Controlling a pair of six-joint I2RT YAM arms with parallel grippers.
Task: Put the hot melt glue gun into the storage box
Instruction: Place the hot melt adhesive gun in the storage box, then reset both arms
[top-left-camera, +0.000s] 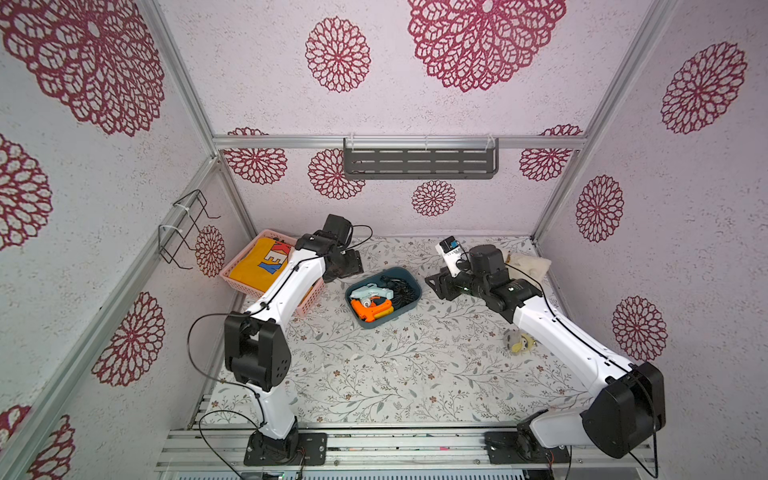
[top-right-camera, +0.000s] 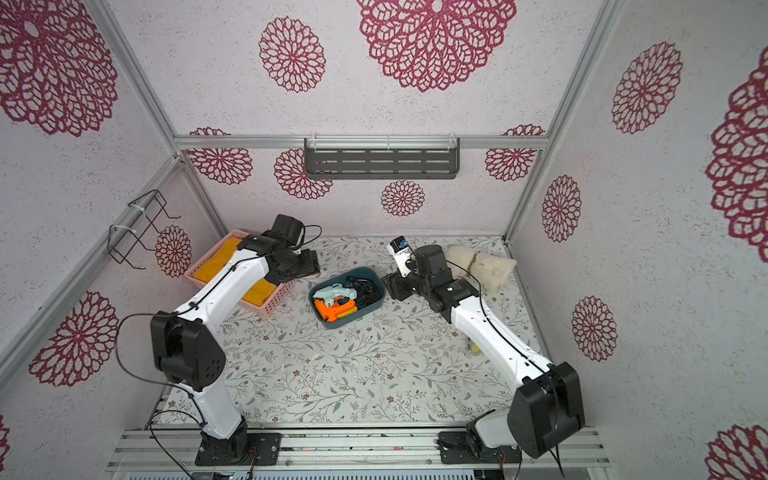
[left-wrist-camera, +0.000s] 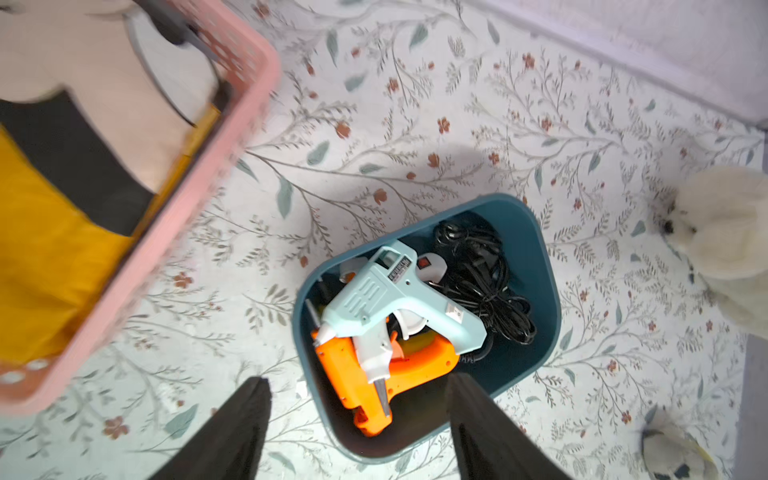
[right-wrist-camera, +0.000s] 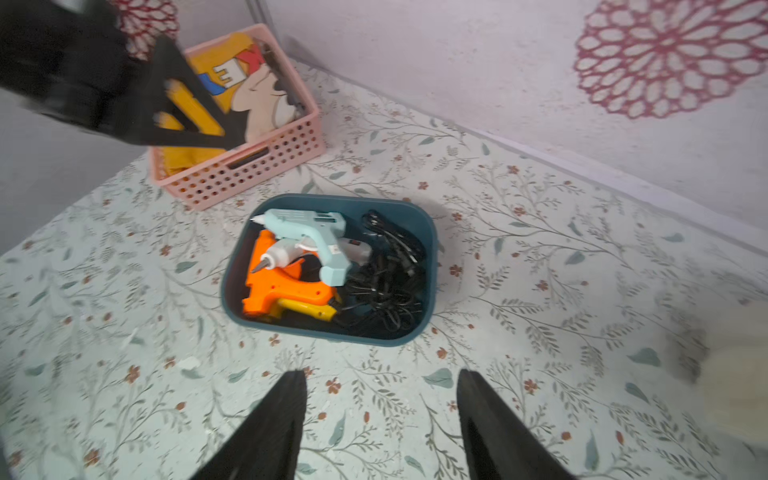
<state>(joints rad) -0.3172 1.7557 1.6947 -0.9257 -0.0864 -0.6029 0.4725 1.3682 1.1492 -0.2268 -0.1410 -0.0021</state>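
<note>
The teal-blue storage box (top-left-camera: 409, 277) stands mid-table, seen in both top views, box (top-right-camera: 374, 279). Inside it a light blue hot melt glue gun (left-wrist-camera: 382, 291) lies on top of an orange glue gun (left-wrist-camera: 345, 374), next to a tangle of black cords (left-wrist-camera: 482, 282). A small white gun (right-wrist-camera: 286, 251) and a yellow one (right-wrist-camera: 307, 309) also show in the box. My left gripper (left-wrist-camera: 360, 378) hangs open above the box's end, holding nothing. My right gripper (right-wrist-camera: 381, 372) is open over bare table beside the box (right-wrist-camera: 432, 249), apart from it.
A pink lattice basket (top-left-camera: 309, 305) with yellow printed cloth sits left of the box, under the left arm. A white plush (top-left-camera: 528, 264) lies at the back right, a small toy (top-left-camera: 517, 340) near the right arm. A grey shelf (top-left-camera: 419, 160) hangs on the back wall.
</note>
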